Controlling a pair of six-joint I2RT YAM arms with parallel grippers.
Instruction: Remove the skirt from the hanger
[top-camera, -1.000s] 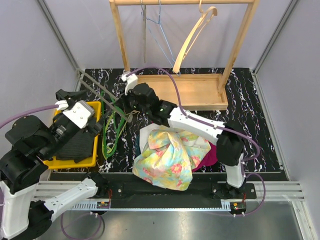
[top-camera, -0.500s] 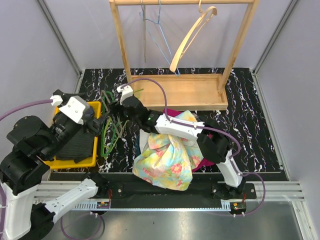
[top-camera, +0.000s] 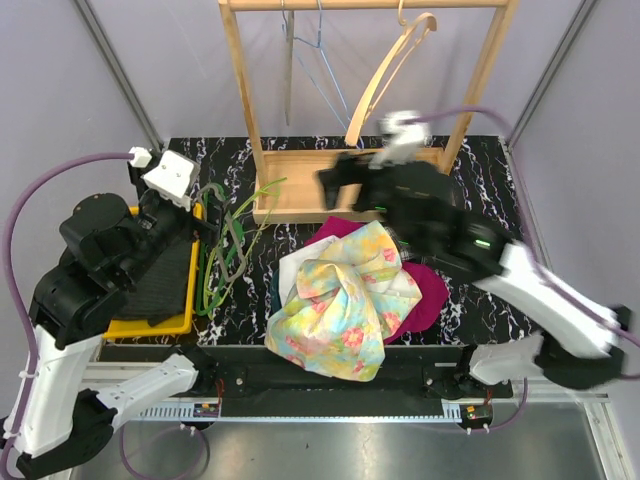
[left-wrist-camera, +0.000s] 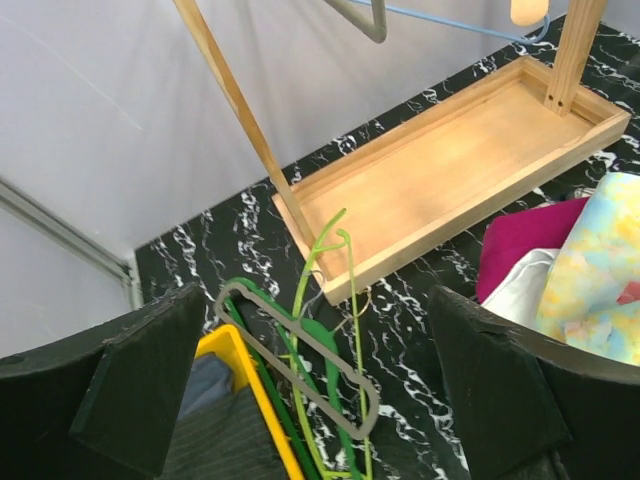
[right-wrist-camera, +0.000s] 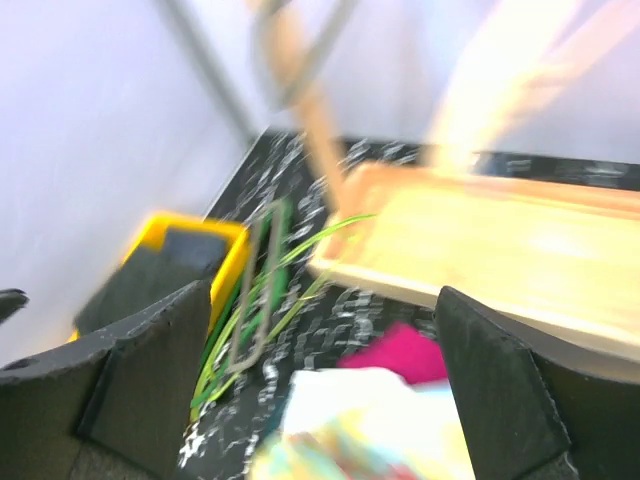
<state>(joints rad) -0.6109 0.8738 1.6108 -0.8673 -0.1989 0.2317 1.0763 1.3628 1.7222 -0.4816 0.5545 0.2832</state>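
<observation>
so: left gripper (left-wrist-camera: 320, 395) spread wide, empty, hanging left of the wooden rack (top-camera: 240, 90) over the yellow bin (top-camera: 140, 326). bare green hangers (top-camera: 218, 262) lie by the rack's left foot, likely dumped aside. floral skirt (top-camera: 335, 310) heaped just before the rack, hanger-free; looks done. right gripper (right-wrist-camera: 320, 380) splayed, empty, above the rack's tray, blurred.

A rack (top-camera: 290, 185) stands at the twelve o'clock edge of the counter (top-camera: 490, 175), with hangers (top-camera: 385, 80) on its rail. A heap of clothes (top-camera: 345, 300) lies near six o'clock, in front of the rack's tray. A bin (top-camera: 140, 327) sits at nine o'clock with cloth (left-wrist-camera: 215, 445) in it. Loose hangers (top-camera: 225, 250) lie between bin and heap.
</observation>
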